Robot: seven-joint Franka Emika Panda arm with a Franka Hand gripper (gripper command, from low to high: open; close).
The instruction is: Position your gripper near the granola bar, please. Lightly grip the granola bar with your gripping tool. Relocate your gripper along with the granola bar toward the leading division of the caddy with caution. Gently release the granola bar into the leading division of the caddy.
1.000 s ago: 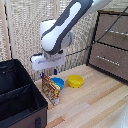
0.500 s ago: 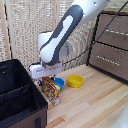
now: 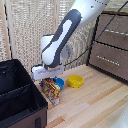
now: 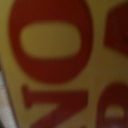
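In the exterior view my gripper (image 3: 47, 78) is open over the top end of the granola bar (image 3: 51, 90). The orange-brown packet stands upright below it, its lower end on the wooden table. It stands right beside the side wall of the black caddy (image 3: 10, 75), outside it. The leading division of the caddy (image 3: 22, 107), with the grey buckle (image 3: 37, 122) on its outer wall, lies to the exterior view's lower left of the bar. The wrist view is filled by the granola bar (image 4: 64, 64), blurred red print on yellow, very close to the camera.
A blue bowl (image 3: 60, 81) sits just behind the bar and a yellow bowl (image 3: 75, 81) beside it toward the exterior view's right. A brown wooden drawer cabinet (image 3: 112, 47) stands at the back right. A bamboo screen (image 3: 25, 30) closes the back.
My gripper has moved down over the granola bar. The bowls have not moved.
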